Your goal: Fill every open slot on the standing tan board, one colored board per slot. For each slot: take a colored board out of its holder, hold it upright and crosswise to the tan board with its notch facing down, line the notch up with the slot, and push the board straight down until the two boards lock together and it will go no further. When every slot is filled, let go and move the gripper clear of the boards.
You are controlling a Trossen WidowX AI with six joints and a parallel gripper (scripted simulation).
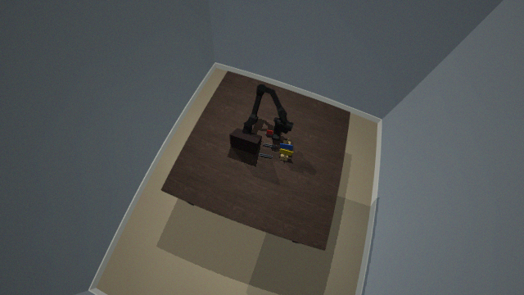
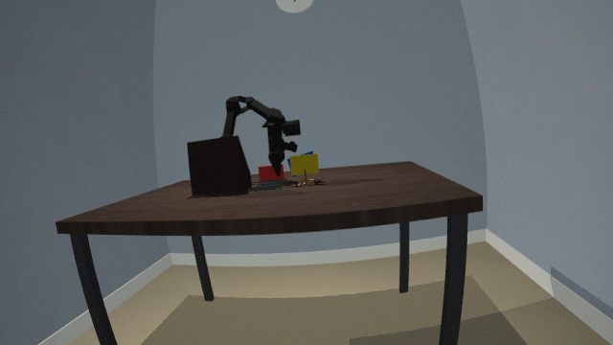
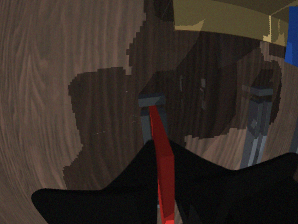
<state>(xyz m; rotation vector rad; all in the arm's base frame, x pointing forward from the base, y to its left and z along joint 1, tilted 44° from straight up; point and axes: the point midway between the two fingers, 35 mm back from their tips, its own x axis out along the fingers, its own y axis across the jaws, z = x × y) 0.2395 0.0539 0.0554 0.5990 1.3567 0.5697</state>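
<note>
Gripper (image 1: 276, 136) (image 2: 278, 173) (image 3: 157, 144) first: you have its fingers closed on the upright red board (image 1: 269, 132) (image 2: 265, 172) (image 3: 167, 175), whose far end is at a gray holder (image 3: 152, 100). Beside that, you see a second gray holder (image 1: 269, 146) (image 3: 257, 125). Farther out, your tan board (image 1: 284, 157) (image 3: 225, 20) carries the blue board (image 1: 286, 147) (image 2: 306, 153) (image 3: 292, 40) and yellow board (image 1: 286, 152) (image 2: 305, 164), both crosswise; you can't tell how deep they sit. Well apart from those boards, a dark block (image 1: 245, 141) (image 2: 217, 165) stands on your brown table (image 1: 262, 197) (image 2: 359, 192) (image 3: 40, 100).

Top and exterior views distant, sharing the tabletop; wrist view close-up.
</note>
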